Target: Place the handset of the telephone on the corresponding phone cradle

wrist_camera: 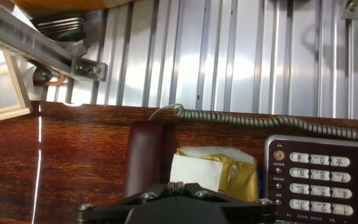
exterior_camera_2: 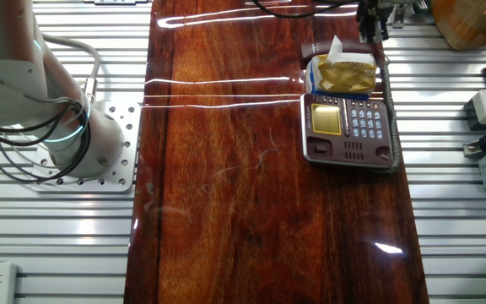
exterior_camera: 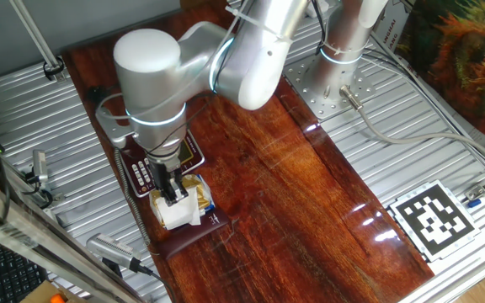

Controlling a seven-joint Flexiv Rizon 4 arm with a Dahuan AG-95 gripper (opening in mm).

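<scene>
The end effector (exterior_camera: 173, 195) hangs above the white-and-yellow paper packet (exterior_camera_2: 342, 73); its fingers are pressed together. The handset (wrist_camera: 143, 158) lies on the wooden tabletop (exterior_camera_2: 243, 194) beyond the packet, at 12 o'clock of the dark red desk phone (exterior_camera_2: 348, 127) in the other fixed view. Its grey coiled cord (wrist_camera: 272, 119) trails along the tabletop edge; the phone cradle cannot be made out.

White-and-yellow paper packet (exterior_camera_2: 342, 73) on dark wooden bench (exterior_camera_2: 226, 186), at 12 o'clock of board in other fixed view. Black-and-white marker tag (exterior_camera: 432, 218) on slatted metal at 4 o'clock in one fixed view.
</scene>
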